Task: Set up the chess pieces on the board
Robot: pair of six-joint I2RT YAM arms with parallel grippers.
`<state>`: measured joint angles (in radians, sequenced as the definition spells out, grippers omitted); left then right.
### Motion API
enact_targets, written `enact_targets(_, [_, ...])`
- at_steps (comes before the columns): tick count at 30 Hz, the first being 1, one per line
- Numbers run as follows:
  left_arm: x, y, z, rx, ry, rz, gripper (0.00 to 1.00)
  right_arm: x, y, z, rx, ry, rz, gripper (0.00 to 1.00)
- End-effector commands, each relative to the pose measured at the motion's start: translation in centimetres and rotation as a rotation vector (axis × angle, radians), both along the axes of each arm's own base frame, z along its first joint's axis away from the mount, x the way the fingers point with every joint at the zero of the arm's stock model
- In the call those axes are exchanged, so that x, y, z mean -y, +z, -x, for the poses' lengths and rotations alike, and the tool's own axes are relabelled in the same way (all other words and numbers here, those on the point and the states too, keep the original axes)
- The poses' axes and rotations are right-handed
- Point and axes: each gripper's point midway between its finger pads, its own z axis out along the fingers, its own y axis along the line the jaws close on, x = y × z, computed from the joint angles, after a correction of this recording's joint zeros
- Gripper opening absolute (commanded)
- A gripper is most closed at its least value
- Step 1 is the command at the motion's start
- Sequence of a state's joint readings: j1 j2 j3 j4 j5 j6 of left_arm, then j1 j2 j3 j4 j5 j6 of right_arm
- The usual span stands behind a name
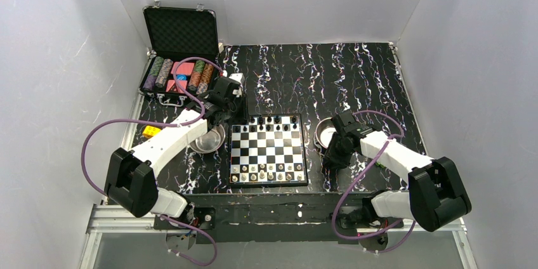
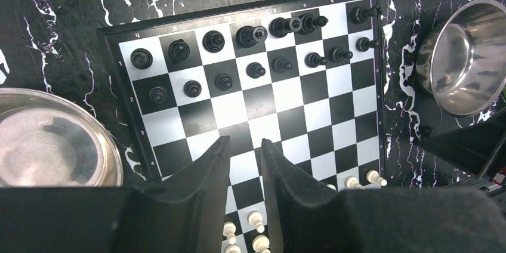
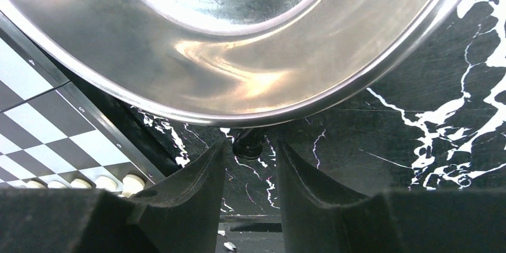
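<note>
The board (image 1: 268, 169) lies at the table's middle, black chess pieces (image 1: 274, 119) in its two far rows and pale chess pieces (image 1: 266, 172) in its near rows. In the left wrist view the board (image 2: 280, 98) shows the black pieces (image 2: 255, 70) and some pale pieces (image 2: 256, 220). My left gripper (image 2: 245, 143) hovers over the board, open and empty. My right gripper (image 3: 250, 147) is open, low over the table right of the board. One black piece (image 3: 247, 144) stands on the table just ahead of its fingertips, by the bowl's rim, not gripped.
A steel bowl (image 1: 325, 131) sits right of the board, filling about the upper half of the right wrist view (image 3: 238, 56). Another steel bowl (image 1: 209, 141) sits left of the board. A black case of poker chips (image 1: 181, 59) stands at far left. A small yellow object (image 1: 150, 131) lies at the left edge.
</note>
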<state>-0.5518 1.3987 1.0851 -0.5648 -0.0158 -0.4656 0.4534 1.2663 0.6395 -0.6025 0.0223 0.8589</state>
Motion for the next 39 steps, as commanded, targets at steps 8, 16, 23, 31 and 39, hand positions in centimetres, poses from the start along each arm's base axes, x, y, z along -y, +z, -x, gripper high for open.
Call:
enact_targets(8, [-0.4,1.0,0.5,0.033,0.010,0.032,0.25,-0.5,0.6,0.0,-0.004,0.039,0.003,0.38])
enact_targets(16, [-0.5,1.0,0.5,0.037,0.014,0.029,0.25,-0.5,0.5,0.3,-0.012,0.053,0.007,0.36])
enact_targets(23, [-0.5,0.8,0.5,0.032,0.013,0.034,0.24,-0.4,0.5,0.6,-0.024,0.073,0.019,0.38])
enact_targets(31, [-0.4,0.8,0.5,0.032,0.013,0.033,0.24,-0.6,0.3,0.7,-0.029,0.083,0.019,0.26])
enact_targets(39, [-0.3,1.6,0.4,0.040,0.016,0.045,0.24,-0.8,1.5,0.2,0.019,0.102,0.011,0.15])
